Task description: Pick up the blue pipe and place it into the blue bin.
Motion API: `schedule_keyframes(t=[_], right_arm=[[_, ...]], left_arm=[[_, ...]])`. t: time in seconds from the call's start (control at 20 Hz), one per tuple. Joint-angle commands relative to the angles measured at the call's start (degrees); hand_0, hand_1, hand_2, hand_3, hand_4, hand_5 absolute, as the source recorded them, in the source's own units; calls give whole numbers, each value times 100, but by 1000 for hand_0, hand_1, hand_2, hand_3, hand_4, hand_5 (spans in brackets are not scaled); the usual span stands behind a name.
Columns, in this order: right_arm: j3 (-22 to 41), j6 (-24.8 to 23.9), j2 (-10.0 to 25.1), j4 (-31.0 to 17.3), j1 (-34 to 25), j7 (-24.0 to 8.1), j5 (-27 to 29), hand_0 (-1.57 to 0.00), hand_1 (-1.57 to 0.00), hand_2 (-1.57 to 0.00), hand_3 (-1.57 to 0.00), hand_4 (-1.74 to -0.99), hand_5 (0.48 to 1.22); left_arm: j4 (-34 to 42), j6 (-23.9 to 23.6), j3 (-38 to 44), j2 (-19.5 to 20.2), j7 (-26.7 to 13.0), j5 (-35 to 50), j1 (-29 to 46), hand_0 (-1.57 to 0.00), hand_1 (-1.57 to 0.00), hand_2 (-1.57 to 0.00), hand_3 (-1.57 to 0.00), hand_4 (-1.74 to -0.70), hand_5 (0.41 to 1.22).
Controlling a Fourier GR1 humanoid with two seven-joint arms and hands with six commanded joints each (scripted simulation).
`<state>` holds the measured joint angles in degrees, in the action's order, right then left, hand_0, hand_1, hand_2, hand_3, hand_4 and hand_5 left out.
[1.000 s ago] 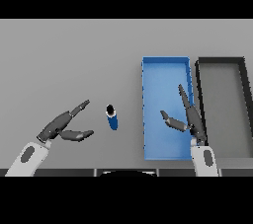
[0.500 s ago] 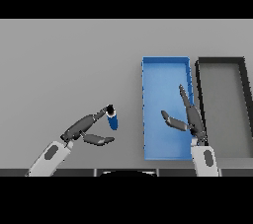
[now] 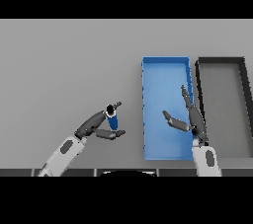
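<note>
The blue pipe (image 3: 113, 121) is a short tube with a dark ring end facing up. It stands on end on the grey table (image 3: 64, 65), left of the blue bin (image 3: 163, 82). My left hand (image 3: 93, 124) is open at the pipe. Its straight fingers (image 3: 115, 105) run along the pipe's far side up to the top, and the thumb (image 3: 111, 133) lies just in front of it, so the pipe sits between them. My right hand (image 3: 193, 118) is open over the blue bin's right side, fingers pointing away from me, holding nothing.
A black bin (image 3: 221, 60) stands directly right of the blue bin, both long and open-topped. The grey table stretches bare to the left and behind the pipe.
My left hand has moved right from the table's left side up to the pipe, and its fingers and thumb now bracket it. The pipe and my right hand have stayed in place.
</note>
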<state>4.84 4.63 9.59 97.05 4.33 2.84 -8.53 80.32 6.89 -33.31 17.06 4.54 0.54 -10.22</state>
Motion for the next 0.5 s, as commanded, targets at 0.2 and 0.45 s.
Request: schedule_keyframes(t=[0.2, 0.45], right_arm=[[-3, 25, 45, -37, -10, 75, -27, 1, 1, 1, 1, -1188, 556], [40, -19, -4, -83, 17, 90, -100, 1, 1, 1, 1, -1184, 562]], left_arm=[[-250, 206, 135, -419, 119, 482, -121, 1, -118, -269, -202, -1217, 635], [-275, 149, 161, -650, 275, 598, -40, -833, -976, -1063, -1015, -1505, 997]])
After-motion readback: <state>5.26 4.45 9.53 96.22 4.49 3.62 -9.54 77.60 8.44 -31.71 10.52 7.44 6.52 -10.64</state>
